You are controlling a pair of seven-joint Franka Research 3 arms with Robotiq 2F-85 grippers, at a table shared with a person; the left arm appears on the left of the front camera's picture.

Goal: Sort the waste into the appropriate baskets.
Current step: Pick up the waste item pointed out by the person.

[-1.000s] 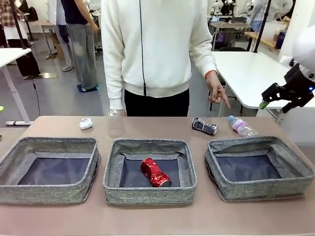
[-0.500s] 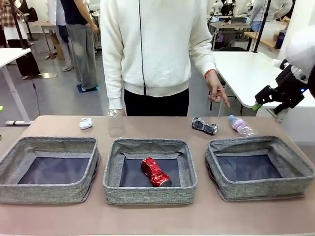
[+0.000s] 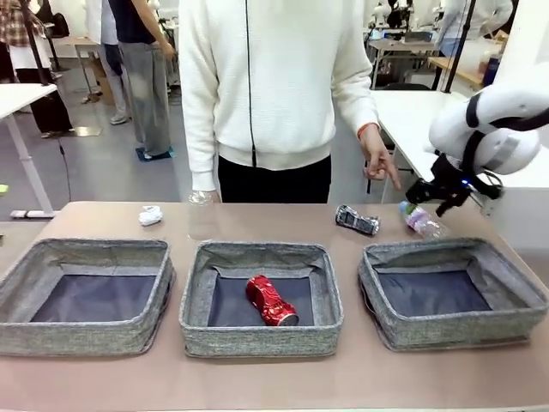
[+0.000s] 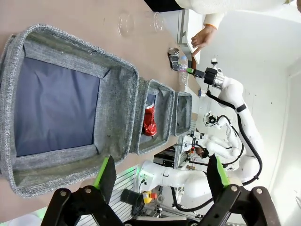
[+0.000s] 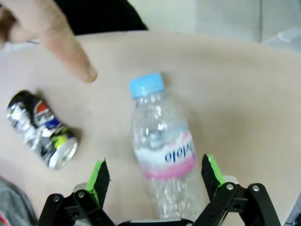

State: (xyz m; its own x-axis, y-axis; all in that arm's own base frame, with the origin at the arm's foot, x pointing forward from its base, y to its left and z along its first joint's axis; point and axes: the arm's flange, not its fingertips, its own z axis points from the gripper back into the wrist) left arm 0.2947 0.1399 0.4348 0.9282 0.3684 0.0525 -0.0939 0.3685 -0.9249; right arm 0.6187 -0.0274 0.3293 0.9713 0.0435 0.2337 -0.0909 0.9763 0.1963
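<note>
Right gripper [image 5: 154, 168] wide open, empty; bottle [image 5: 162, 141] lower centre, framed by its jaws; long axis up-frame, square to the closing line.

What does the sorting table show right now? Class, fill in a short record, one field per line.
Middle basket: holds crushed red can
Left basket, right basket: no waste inside
Beyond baskets: white paper wad, clear plastic cup, crushed dark can, small clear bottle lying down
Right gripper: open, poised over the bottle
Left gripper: open, holding nothing
Person's hand: index finger pointing down near dark can and bottle
</note>
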